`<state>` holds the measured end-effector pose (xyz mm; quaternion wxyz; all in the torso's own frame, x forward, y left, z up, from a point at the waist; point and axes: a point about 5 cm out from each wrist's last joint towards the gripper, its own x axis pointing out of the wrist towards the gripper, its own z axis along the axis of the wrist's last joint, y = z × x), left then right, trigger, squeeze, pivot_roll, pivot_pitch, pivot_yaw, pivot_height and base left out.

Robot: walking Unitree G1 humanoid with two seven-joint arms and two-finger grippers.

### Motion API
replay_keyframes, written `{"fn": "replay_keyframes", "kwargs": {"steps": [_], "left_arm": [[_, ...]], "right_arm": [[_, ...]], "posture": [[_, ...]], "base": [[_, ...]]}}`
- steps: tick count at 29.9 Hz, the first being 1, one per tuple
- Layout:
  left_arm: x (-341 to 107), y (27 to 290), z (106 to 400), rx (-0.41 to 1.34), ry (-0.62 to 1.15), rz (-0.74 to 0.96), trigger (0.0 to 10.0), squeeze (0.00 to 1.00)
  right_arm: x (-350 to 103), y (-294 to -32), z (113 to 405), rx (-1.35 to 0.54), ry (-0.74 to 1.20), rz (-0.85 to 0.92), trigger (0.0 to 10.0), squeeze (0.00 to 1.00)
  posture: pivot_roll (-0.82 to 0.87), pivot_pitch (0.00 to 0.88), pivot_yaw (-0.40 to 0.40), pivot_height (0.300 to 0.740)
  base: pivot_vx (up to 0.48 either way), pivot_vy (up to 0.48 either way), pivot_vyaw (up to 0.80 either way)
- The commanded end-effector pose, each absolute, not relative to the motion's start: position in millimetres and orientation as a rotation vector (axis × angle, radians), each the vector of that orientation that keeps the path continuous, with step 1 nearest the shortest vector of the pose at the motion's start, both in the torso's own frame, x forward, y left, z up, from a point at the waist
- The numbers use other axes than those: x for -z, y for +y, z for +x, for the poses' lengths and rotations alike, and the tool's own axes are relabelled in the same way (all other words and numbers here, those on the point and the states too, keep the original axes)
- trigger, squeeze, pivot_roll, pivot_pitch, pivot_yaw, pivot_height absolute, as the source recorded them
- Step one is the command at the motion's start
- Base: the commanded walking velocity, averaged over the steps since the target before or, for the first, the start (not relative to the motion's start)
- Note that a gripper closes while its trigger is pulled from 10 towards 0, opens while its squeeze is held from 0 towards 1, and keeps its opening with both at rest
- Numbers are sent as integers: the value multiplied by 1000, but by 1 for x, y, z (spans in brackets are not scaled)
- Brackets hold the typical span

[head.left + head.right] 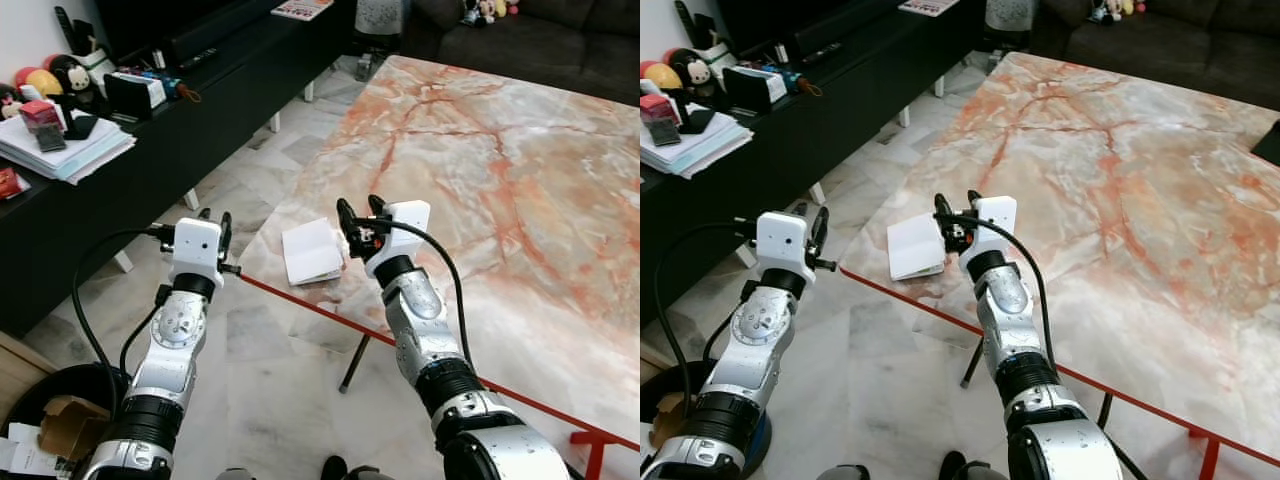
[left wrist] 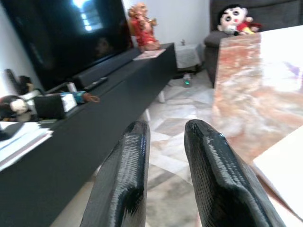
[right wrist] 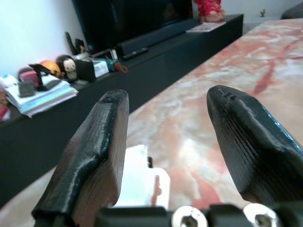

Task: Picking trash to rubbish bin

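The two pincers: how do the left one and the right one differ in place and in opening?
The right pincer is above the marble table, beside the white paper; the left pincer is over the floor, off the table's corner. The right pincer's fingers stand wide apart; the left pincer's fingers leave a narrower gap. Both are black, two-fingered, and hold nothing.
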<state>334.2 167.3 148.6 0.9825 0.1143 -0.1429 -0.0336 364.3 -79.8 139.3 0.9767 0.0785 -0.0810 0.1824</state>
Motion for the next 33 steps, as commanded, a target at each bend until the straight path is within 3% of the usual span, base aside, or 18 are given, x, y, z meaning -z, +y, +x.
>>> {"fn": "replay_keyframes", "kwargs": {"steps": [1, 12, 23, 27, 31, 32, 33], "left_arm": [[-141, 168, 334, 84, -244, 227, 10000, 0], [-133, 165, 333, 132, -197, 234, 10000, 0], [-128, 160, 332, 171, -177, 246, 10000, 0], [-126, 157, 331, 191, -169, 240, 10000, 0], [-126, 155, 331, 199, -167, 241, 10000, 0], [-125, 155, 331, 202, -166, 242, 10000, 0], [-125, 154, 331, 207, -166, 243, 10000, 0]], "right_arm": [[-138, -78, 364, -370, -145, 136, 10000, 0], [-114, -78, 360, -323, 45, 173, 10000, 0], [-120, -78, 359, -306, 98, 382, 10000, 0], [-131, -76, 362, -304, 109, 537, 10000, 0], [-133, -77, 362, -303, 116, 543, 10000, 0], [-133, -78, 362, -302, 116, 553, 10000, 769], [-134, -78, 362, -303, 118, 579, 10000, 1000]], "posture": [[124, 160, -49, 740], [120, 166, -52, 740], [116, 166, -52, 740], [115, 164, -50, 740], [114, 160, -48, 740], [114, 160, -48, 740], [113, 157, -47, 740]], "base": [[0, 0, 0], [0, 0, 0], [0, 0, 0], [0, 0, 0], [0, 0, 0], [0, 0, 0], [0, 0, 0]]}}
